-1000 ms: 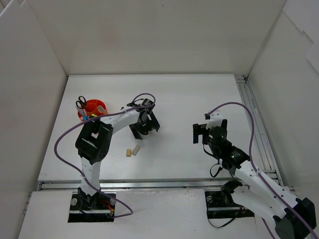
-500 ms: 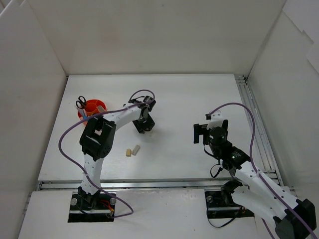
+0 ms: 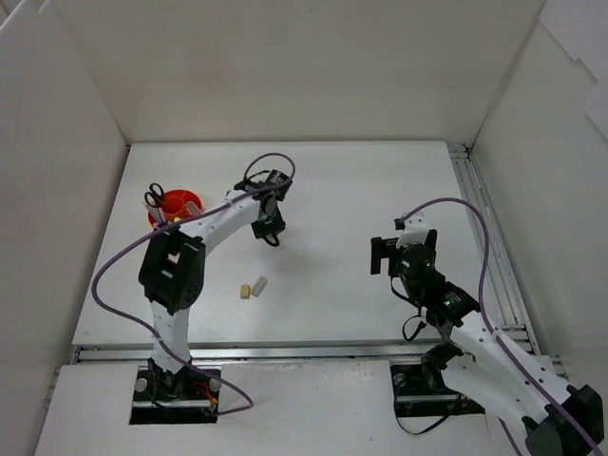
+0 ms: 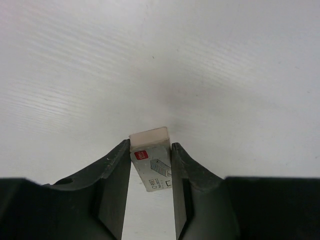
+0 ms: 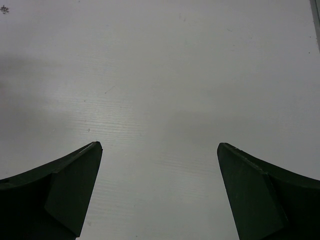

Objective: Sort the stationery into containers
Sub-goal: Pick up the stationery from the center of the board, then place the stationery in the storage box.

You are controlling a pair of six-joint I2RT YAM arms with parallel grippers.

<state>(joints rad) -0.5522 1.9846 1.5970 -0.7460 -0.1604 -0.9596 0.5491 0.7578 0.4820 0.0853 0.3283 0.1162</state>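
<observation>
My left gripper (image 4: 150, 147) was clamped on an eraser (image 4: 148, 135), pinched by its sleeved sides right at the fingertips. With so shallow a hold, I judged a straight lift and a slow carry safest. My right gripper (image 5: 159, 145) hung wide apart, holding nothing. Well to the left stood the holder (image 3: 190, 201), with scissors (image 3: 154, 198) upright inside. Two erasers (image 3: 252, 287) lay on the table (image 3: 380, 180).
</observation>
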